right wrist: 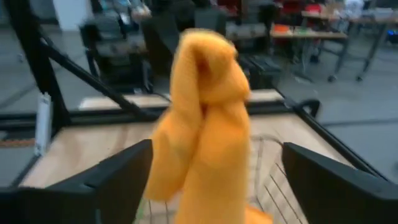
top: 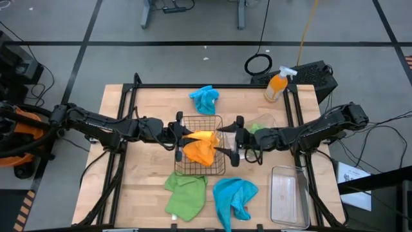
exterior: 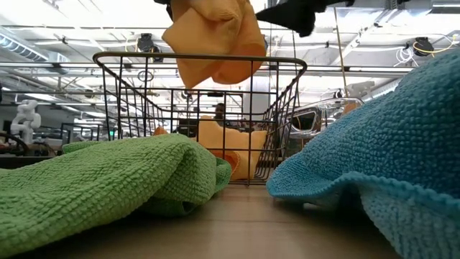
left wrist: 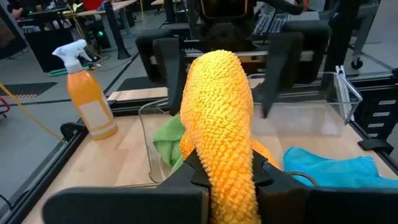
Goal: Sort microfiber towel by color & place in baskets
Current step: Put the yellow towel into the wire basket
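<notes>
My left gripper (top: 182,135) is shut on an orange towel (top: 203,135) over the copper wire basket (top: 219,121). A second orange towel (top: 198,153) lies on the basket floor. My right gripper (top: 230,138) faces it from the right, open. Its fingers (right wrist: 124,177) stand on either side of the held towel (right wrist: 199,124) without touching it. A green towel (top: 185,193) and a blue towel (top: 235,196) lie on the table near the front edge, and another blue towel (top: 204,98) lies farther back. The second green towel (top: 259,127) sits in the clear tub (top: 269,119). My left gripper pinches the orange towel between its two fingers (left wrist: 186,177) on a bunched, rolled-up part (left wrist: 227,163), coming in level from the table's left. The towel is lifted clear and hangs above the basket's rim (exterior: 215,43). Which edge or how many layers I cannot tell.
The clear rectangular bin (top: 288,193) stands at the near right. An orange spray bottle (top: 277,86) and a black box (top: 317,74) are at the far right corner. Bare tabletop (top: 138,174) lies left of the basket.
</notes>
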You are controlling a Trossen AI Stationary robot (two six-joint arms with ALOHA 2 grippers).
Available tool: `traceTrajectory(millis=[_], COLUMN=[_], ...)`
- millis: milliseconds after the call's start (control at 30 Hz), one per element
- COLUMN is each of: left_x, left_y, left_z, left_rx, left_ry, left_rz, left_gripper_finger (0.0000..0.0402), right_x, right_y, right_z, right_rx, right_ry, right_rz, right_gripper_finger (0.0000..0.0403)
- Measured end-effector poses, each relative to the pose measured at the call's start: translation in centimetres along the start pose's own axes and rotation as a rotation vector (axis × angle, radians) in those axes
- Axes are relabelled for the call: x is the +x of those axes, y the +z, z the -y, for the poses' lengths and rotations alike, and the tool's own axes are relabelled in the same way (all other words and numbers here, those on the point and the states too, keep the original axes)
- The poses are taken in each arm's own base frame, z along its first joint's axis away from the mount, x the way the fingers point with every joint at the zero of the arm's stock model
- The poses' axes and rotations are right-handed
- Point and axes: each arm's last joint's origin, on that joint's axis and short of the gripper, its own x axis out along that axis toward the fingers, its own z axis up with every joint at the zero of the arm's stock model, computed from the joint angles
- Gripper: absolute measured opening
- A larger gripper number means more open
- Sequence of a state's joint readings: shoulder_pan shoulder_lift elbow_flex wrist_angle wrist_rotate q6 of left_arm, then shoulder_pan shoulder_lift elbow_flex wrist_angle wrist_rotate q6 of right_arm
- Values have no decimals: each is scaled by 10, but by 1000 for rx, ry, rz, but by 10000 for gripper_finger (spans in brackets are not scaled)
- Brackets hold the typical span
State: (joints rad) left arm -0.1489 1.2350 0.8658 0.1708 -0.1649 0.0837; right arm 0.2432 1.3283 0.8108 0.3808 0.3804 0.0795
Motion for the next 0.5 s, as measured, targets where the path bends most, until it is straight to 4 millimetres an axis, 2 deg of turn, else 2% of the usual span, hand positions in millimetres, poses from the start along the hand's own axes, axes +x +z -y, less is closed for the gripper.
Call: traceTrajectory(millis=[133, 267, 367, 500], left_x=[0, 0, 0, 0], left_y=[1, 4, 5, 6], left_z=[1, 1, 2, 5], left_rx=[-1, 2, 33, 52], left_ry=[0, -6, -27, -40], left_rz=[11, 41, 53, 65], left_gripper_finger=[28, 28, 28, 28], right_x=[12, 28, 36, 39], right_y=[-5, -21, -28, -28], right_z=[-6, -8, -9, -6], right_rx=[-2, -40, -38, -32], right_ry=[26, 16, 9, -3], right_rz=[59, 52, 66, 82], right_gripper_finger=[390, 395, 364, 264])
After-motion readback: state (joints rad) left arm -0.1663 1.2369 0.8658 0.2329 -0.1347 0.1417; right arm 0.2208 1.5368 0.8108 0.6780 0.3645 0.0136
